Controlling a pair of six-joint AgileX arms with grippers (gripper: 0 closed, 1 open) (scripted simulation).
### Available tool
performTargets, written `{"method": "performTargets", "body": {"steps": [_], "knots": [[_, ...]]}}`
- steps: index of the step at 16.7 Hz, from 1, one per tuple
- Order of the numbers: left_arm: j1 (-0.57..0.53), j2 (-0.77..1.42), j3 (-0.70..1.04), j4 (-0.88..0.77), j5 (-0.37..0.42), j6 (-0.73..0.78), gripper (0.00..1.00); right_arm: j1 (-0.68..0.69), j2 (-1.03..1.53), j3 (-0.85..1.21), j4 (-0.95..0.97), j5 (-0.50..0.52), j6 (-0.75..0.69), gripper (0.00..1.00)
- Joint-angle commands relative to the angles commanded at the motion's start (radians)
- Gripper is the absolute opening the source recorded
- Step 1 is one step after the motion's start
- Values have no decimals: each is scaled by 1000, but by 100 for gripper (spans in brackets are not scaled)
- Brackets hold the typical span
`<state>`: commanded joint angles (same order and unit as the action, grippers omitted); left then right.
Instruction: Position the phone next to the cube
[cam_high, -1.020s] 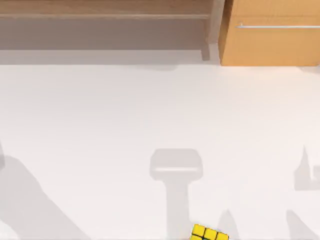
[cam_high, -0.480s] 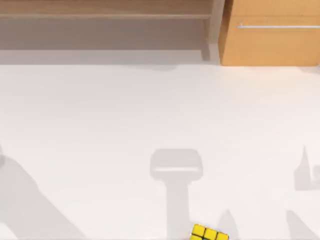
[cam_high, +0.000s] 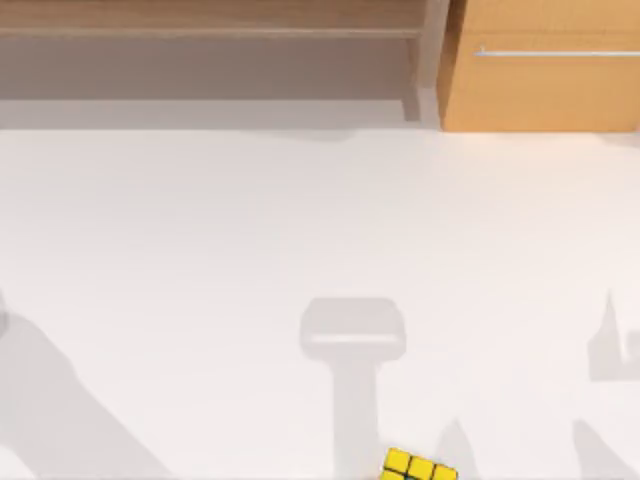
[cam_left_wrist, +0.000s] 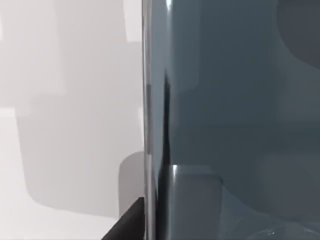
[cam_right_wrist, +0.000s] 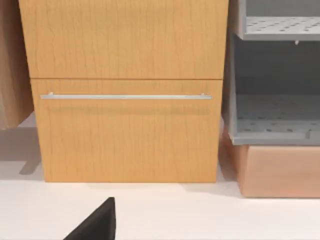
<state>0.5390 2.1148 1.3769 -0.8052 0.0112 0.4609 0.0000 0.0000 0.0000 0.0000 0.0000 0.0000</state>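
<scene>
Left gripper is clamped on the phone. In the left wrist view one black finger lies right against the pale silvery rim, and the glossy blue-grey face stands so close to the camera that it takes up more than half of the view. The rim runs straight and upright through that view, and the phone is clear of the white table, which shows behind it with soft grey shadows.

The right gripper shows as a black wedge at the edge of the right wrist view. Whether it is released or clenched cannot be told, and it holds nothing that can be seen.

In the top view, the cube sits on the table at the near edge, a little right of centre, with its yellow squares and black grid lines partly cut off by the frame. The phone is not beside it. Just behind the cube lies a grey shadow with a wide blocky head on a narrow stem. More shadows fall at the near left and near right of the table.

At the far edge stands the furniture. A wooden cabinet stands at the far right, with a thin silver handle across its front. To its left is a long open wooden shelf, shaded underneath. The right wrist view faces the cabinet front squarely — beside it is a grey perforated rack, resting on a pale wooden box.
</scene>
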Motion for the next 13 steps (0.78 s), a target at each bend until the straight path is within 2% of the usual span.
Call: {"method": "performTargets", "body": {"steps": [1, 2, 13], "knots": [[0, 0, 0, 0, 0, 0, 2, 0, 0, 0, 0, 0, 0, 100], [0, 0, 0, 0, 0, 0, 0, 0, 0, 0, 0, 0, 0, 100], [-4, -29, 17, -38, 12, -3, 0, 0, 0, 0, 0, 0, 0, 100]]}}
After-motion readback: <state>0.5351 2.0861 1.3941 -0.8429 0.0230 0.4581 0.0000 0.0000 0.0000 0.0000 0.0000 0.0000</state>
